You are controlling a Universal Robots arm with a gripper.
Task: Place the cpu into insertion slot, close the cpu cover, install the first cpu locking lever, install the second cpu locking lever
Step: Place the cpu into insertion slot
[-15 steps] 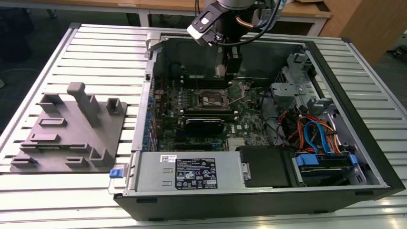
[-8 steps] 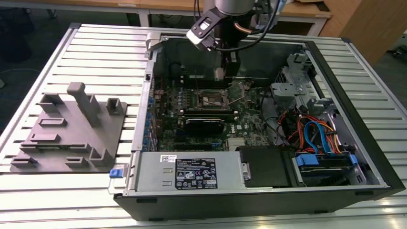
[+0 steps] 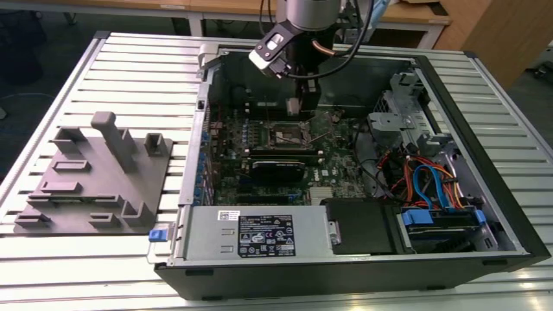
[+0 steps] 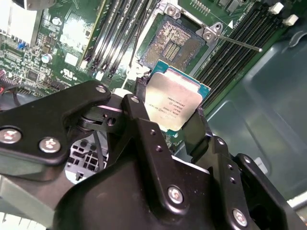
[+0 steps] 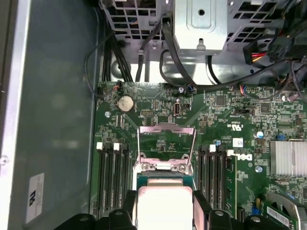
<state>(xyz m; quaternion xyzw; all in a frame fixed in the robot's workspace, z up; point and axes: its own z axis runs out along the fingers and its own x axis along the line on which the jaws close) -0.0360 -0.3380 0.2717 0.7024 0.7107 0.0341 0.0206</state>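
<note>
Jaws pinch the cpu [image 4: 175,100] by two opposite edges, its silver top showing in both wrist views. The gripper [image 4: 168,117] holds it near the bare insertion slot [image 4: 173,43], clear of the contacts. The cpu cover [image 5: 166,128] stands swung open past the slot, all inside the open computer case [image 3: 484,129] on the slatted table [image 3: 129,65].

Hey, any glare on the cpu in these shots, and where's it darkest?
First wrist view: the cpu top washes out almost white. Second wrist view: it shines pale, print legible. Exterior view: the case interior sits in shade.
</note>
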